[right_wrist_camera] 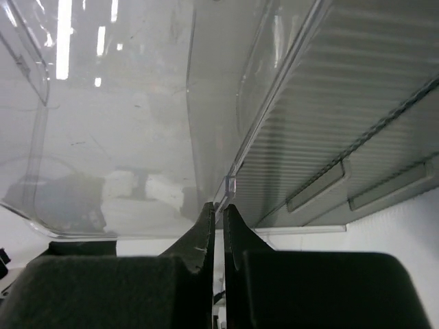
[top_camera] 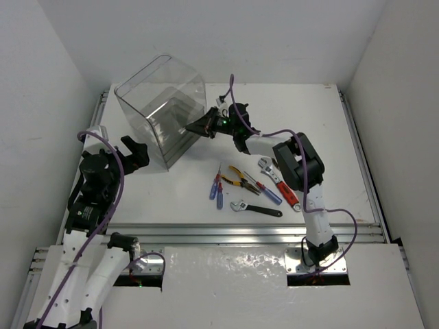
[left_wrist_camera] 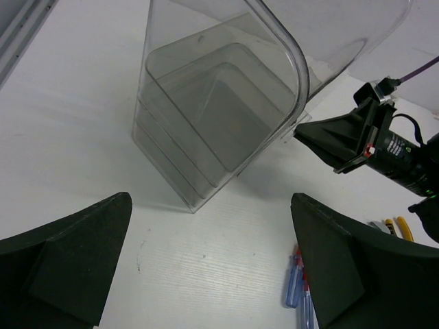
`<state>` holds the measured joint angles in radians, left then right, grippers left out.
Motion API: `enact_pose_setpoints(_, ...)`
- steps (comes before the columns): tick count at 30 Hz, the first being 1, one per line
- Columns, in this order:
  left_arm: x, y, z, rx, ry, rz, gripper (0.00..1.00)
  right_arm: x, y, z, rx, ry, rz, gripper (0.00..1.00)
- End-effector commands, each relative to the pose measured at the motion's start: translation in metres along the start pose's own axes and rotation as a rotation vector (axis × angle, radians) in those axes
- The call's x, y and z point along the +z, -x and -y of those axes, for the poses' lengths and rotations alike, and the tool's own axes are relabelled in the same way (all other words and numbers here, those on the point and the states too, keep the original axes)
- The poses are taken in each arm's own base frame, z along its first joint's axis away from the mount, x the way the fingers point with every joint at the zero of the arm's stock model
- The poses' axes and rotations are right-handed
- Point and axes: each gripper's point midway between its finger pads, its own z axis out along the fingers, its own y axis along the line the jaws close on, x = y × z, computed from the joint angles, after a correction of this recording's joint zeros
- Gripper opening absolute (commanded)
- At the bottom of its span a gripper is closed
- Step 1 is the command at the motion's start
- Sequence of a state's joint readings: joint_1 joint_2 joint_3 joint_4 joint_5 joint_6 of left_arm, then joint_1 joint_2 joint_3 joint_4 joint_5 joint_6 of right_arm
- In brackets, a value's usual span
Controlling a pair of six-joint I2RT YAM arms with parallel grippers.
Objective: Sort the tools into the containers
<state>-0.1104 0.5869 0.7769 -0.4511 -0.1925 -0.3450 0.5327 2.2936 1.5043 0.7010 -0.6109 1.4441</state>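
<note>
1. Left gripper (top_camera: pixel 136 153): jaws spread wide, nothing between them, held above the white table (top_camera: pixel 322 137). In its wrist view both dark fingers (left_wrist_camera: pixel 68 264) frame bare tabletop.
2. Clear box (top_camera: pixel 161 103): just ahead of the left gripper and slightly to its right, not touching it. Smoky plastic, leaning, with nested transparent trays (left_wrist_camera: pixel 212 103) visible inside.
3. Right gripper (top_camera: pixel 201 126): at the box's right side, fingers drawn nearly together on a thin clear edge of the box. Its wrist view shows that edge running into the slit between the fingers (right_wrist_camera: pixel 206 236).
4. Tools: all on the table on the near side of the right gripper, beside and under its forearm, none in the box.
5. Nearest the box, small blue- and red-handled screwdrivers (top_camera: pixel 217 188); then yellow-handled pliers (top_camera: pixel 240 178), black-handled wrench (top_camera: pixel 259 209), red-handled adjustable wrench (top_camera: pixel 282 186).
</note>
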Motion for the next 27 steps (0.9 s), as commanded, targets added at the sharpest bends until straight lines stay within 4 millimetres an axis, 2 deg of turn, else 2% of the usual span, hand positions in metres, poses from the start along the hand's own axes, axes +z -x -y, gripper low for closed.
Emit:
enact_pose_setpoints(1, 0.001, 0.017, 0.013, -0.005, -0.054, 0.044, 1.0, -0.017, 0.007, -0.079, -0.112, 0.132, 0.044, 0.0)
enact_pose_setpoints(3, -0.001, 0.021, 0.017, -0.009, -0.066, 0.039, 1.0, -0.025, 0.005, -0.093, -0.126, 0.149, 0.044, 0.0)
enact_pose_setpoints(6, -0.009, 0.039, 0.028, -0.033, -0.094, 0.047, 1.0, -0.033, 0.002, -0.114, -0.153, 0.174, 0.039, 0.0)
enact_pose_setpoints(9, -0.028, 0.079, 0.046, -0.086, -0.142, 0.115, 1.0, -0.041, -0.001, -0.13, -0.171, 0.195, 0.037, 0.0)
enact_pose_setpoints(11, -0.033, 0.093, 0.047, -0.134, -0.127, 0.143, 1.0, -0.046, -0.002, -0.139, -0.183, 0.208, 0.043, 0.0)
enact_pose_setpoints(13, -0.036, 0.112, 0.051, -0.167, -0.126, 0.182, 0.95, -0.052, -0.002, -0.151, -0.203, 0.219, 0.054, 0.0)
enact_pose_setpoints(14, -0.035, 0.115, 0.053, -0.179, -0.126, 0.183, 0.8, -0.054, -0.002, -0.155, -0.213, 0.225, 0.059, 0.0)
enact_pose_setpoints(16, -0.03, 0.123, 0.06, -0.187, -0.132, 0.168, 0.57, -0.059, -0.002, -0.167, -0.236, 0.23, 0.068, 0.0)
enact_pose_setpoints(17, -0.027, 0.124, 0.061, -0.192, -0.123, 0.161, 0.39, -0.061, -0.002, -0.169, -0.241, 0.226, 0.069, 0.0)
enact_pose_setpoints(19, -0.02, 0.129, 0.059, -0.203, -0.091, 0.152, 0.21, -0.065, -0.001, -0.179, -0.265, 0.233, 0.083, 0.0)
enact_pose_setpoints(22, -0.014, 0.132, 0.054, -0.215, -0.047, 0.16, 0.01, -0.068, 0.002, -0.19, -0.28, 0.233, 0.087, 0.0)
enact_pose_setpoints(27, 0.002, 0.123, 0.054, -0.198, -0.023, 0.111, 0.0, -0.07, 0.009, -0.207, -0.319, 0.226, 0.096, 0.0)
